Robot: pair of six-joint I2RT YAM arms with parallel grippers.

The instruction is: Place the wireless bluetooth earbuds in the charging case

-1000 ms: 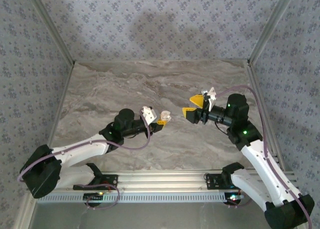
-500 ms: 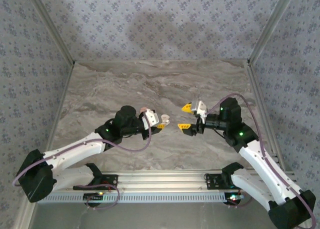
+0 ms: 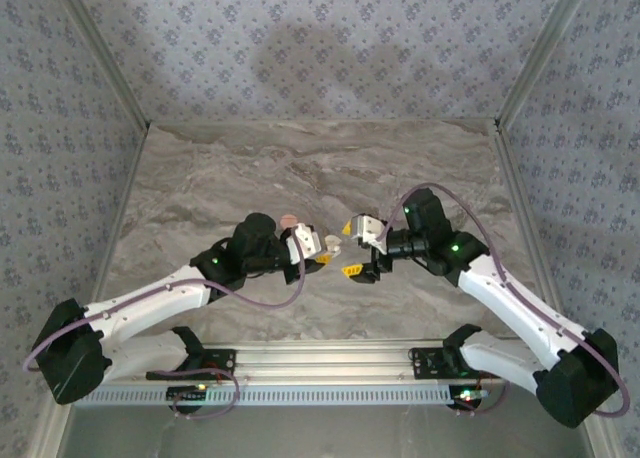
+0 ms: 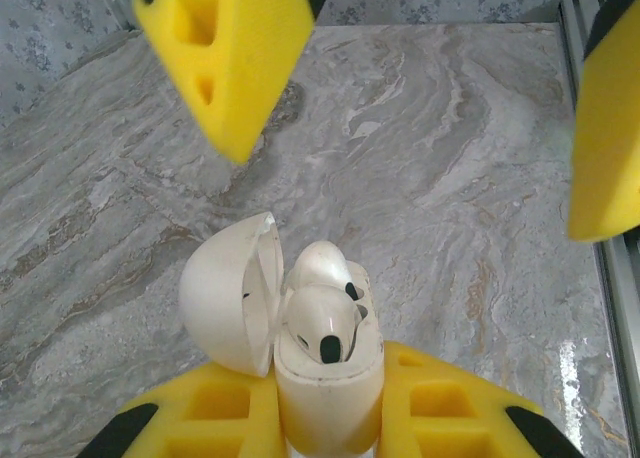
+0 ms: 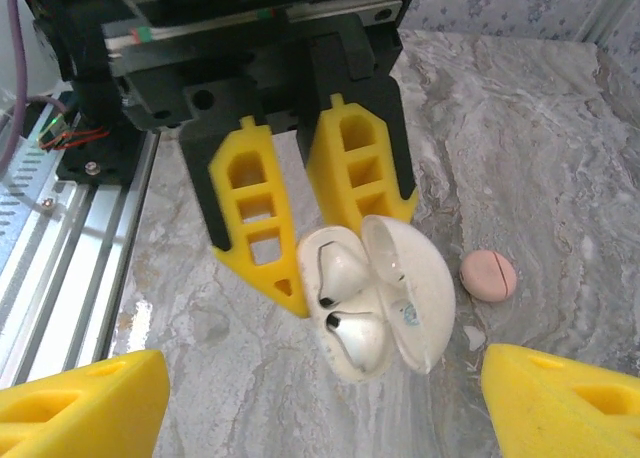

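Note:
The charging case is a white clamshell held above the table, its lid swung open to the left. My left gripper is shut on its base. Two glossy white earbuds sit side by side in the base. In the right wrist view the case and the earbuds hang just beyond my open right gripper, which has nothing between its fingers. In the top view the left gripper and the right gripper face each other closely with the case between them.
A small round pink piece with a slit lies on the marble table just behind the left gripper, also visible as a pink spot from above. Patterned walls enclose three sides. An aluminium rail runs along the near edge.
My right arm has swung left toward the left gripper, and its jaws have opened wider. The left gripper has kept its hold on the case and barely moved.

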